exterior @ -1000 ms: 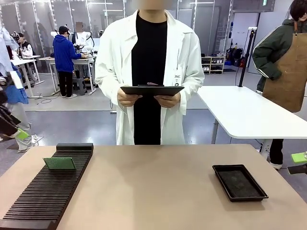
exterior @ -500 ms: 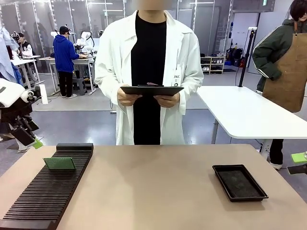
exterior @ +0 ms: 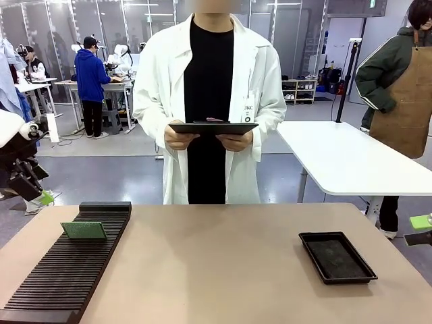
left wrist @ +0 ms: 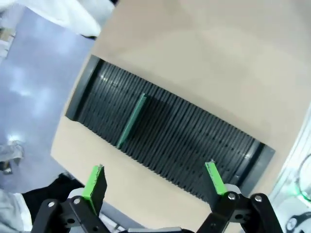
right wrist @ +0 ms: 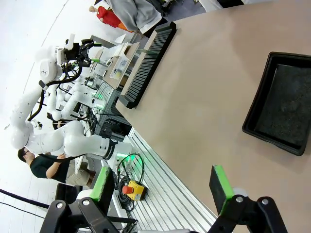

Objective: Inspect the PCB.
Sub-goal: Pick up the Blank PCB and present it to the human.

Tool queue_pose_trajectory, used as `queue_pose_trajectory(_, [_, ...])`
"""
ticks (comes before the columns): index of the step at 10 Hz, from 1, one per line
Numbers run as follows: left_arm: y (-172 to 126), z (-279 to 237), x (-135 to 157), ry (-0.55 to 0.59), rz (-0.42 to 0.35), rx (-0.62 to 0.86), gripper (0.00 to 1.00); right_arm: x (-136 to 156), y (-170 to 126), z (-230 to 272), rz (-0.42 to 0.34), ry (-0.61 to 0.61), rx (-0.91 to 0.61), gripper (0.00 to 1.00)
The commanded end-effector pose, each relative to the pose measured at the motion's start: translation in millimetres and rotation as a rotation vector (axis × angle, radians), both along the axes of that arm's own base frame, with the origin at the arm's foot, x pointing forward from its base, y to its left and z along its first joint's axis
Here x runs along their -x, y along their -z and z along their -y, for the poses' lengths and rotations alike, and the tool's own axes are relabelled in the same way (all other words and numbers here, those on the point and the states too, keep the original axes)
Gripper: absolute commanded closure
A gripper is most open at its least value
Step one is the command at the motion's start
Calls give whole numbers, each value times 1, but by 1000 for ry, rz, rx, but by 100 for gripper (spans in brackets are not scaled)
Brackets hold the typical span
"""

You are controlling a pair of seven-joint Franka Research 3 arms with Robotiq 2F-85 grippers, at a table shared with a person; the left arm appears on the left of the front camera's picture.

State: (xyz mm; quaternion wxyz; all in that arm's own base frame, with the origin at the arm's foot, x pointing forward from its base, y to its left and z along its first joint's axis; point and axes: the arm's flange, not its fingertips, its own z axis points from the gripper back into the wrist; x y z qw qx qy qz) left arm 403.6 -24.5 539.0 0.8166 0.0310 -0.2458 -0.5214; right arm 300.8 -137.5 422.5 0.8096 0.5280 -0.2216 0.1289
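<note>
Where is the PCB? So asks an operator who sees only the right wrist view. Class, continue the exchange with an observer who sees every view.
Observer: The PCB stands on edge in a slot of the black slotted rack, near the rack's far end.
Operator: Is the left claw holding it?
Observer: No. The left claw is open, apart from the PCB, looking down on the rack.
Operator: What is the person doing?
Observer: Standing at the far side of the table, holding a dark tablet.

The green PCB (exterior: 84,230) stands on edge in the black slotted rack (exterior: 61,277), near its far end.
</note>
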Motion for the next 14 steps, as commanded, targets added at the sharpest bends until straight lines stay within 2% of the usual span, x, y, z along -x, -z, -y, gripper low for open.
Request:
queue_pose_trajectory(1, [14, 1, -20, 76, 112, -112, 0, -1, -1, 1, 25, -4, -12, 0])
queue_pose_trajectory(3, [34, 0, -41, 213, 151, -198, 0, -1, -1, 1, 25, -4, -12, 0])
queue_pose_trajectory(6, [68, 4, -68, 256, 181, -297, 0, -1, -1, 1, 25, -4, -12, 0])
queue_pose_trajectory(9, [93, 9, -90, 296, 113, -349, 0, -1, -1, 1, 25, -4, -12, 0])
queue_pose_trajectory(11, [106, 12, -97, 327, 96, -379, 0, -1, -1, 1, 25, -4, -12, 0])
queue_pose_trajectory(14, [131, 14, -116, 310, 43, -429, 0, -1, -1, 1, 25, -4, -12, 0])
